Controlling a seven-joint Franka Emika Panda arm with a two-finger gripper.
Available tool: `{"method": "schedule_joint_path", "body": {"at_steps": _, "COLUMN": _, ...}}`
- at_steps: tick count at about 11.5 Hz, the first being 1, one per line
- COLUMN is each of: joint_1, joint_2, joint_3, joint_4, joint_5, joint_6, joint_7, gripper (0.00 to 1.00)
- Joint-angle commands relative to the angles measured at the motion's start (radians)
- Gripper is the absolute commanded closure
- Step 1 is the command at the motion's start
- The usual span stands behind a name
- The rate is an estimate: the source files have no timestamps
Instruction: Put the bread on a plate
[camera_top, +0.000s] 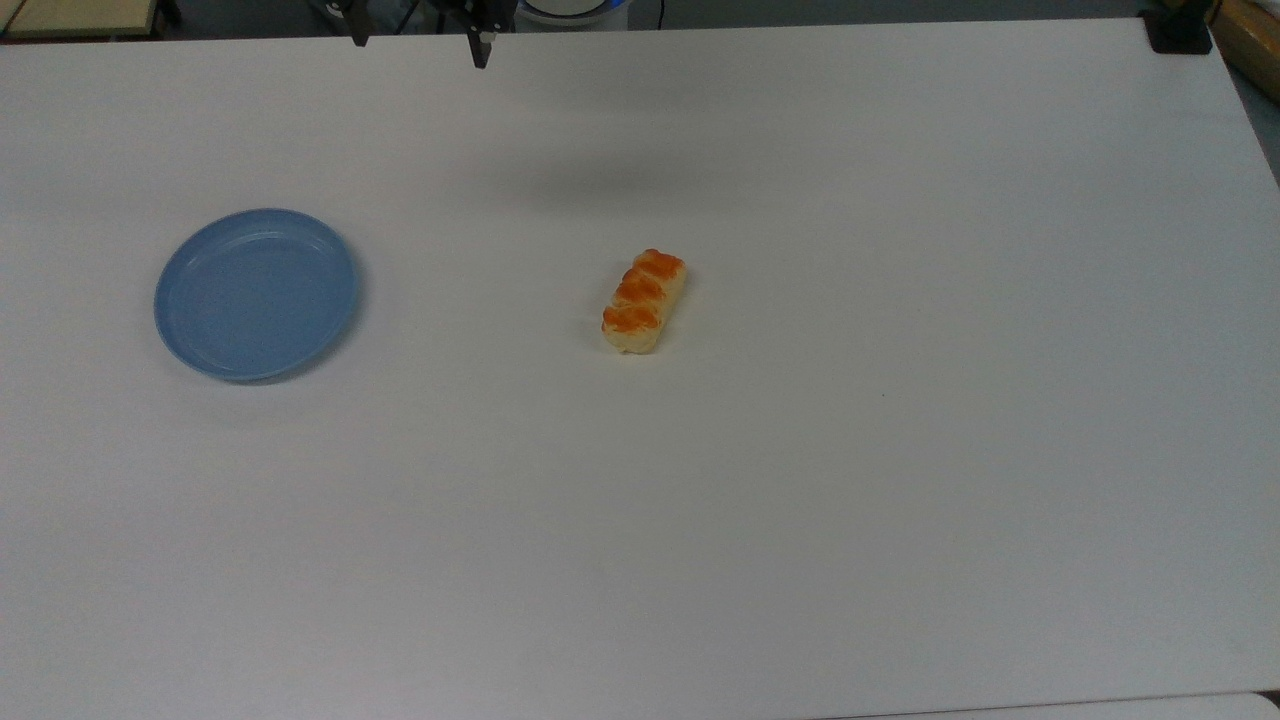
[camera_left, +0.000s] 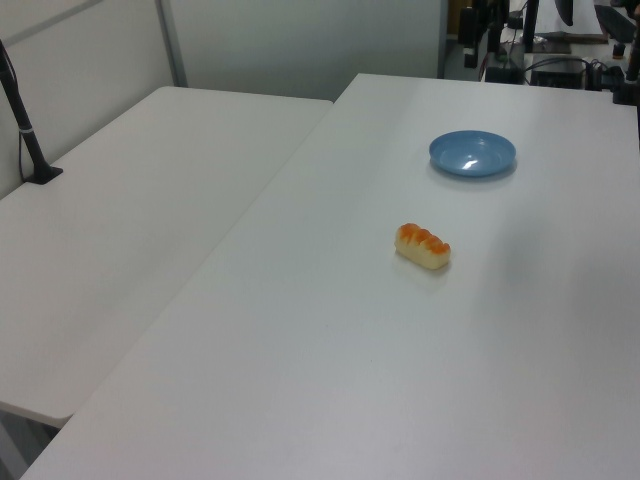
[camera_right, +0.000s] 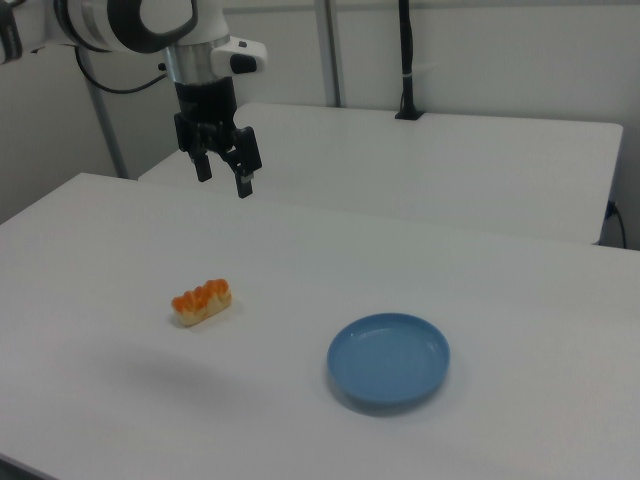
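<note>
Bread (camera_top: 644, 301) sits mid-frame on the tabletop (camera_top: 800, 500) in the top view, plate (camera_top: 257, 293) well apart at left, bare. Gripper (camera_right: 222, 170) hangs upper left in the right view, jaws wide, holding nothing.

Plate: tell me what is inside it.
Nothing lies inside the plate; its blue bottom is bare in all three views. The bread sits apart from it on the table. What is under the plate is covered.

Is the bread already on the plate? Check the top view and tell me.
No. The bread lies on the bare table, well to the top view's right of the empty plate.
</note>
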Motion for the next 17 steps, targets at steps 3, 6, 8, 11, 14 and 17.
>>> {"method": "schedule_joint_path", "body": {"at_steps": 3, "joint_1": 0.001, "joint_2": -0.001, "joint_3": -0.002, "joint_4": 0.009, "joint_5": -0.021, "joint_6": -0.017, "joint_7": -0.006, "gripper": 0.0}}
{"method": "schedule_joint_path", "body": {"at_steps": 6, "joint_1": 0.001, "joint_2": -0.002, "joint_3": -0.001, "joint_4": 0.007, "joint_5": -0.021, "joint_6": -0.017, "joint_7": -0.006, "gripper": 0.0}}
{"method": "schedule_joint_path", "body": {"at_steps": 8, "joint_1": 0.001, "joint_2": -0.004, "joint_3": -0.004, "joint_4": 0.009, "joint_5": -0.021, "joint_6": -0.017, "joint_7": -0.006, "gripper": 0.0}}
{"method": "schedule_joint_path", "body": {"at_steps": 11, "joint_1": 0.009, "joint_2": -0.002, "joint_3": -0.002, "joint_4": 0.006, "joint_5": -0.023, "joint_6": -0.018, "joint_7": -0.008, "gripper": 0.0}}
{"method": "schedule_joint_path", "body": {"at_steps": 14, "joint_1": 0.008, "joint_2": -0.001, "joint_3": 0.001, "joint_4": 0.006, "joint_5": -0.02, "joint_6": -0.015, "joint_7": -0.005, "gripper": 0.0}}
{"method": "schedule_joint_path", "body": {"at_steps": 17, "joint_1": 0.067, "joint_2": 0.028, "joint_3": 0.004, "joint_4": 0.006, "joint_5": -0.015, "joint_6": 0.002, "joint_7": 0.032, "gripper": 0.0}}
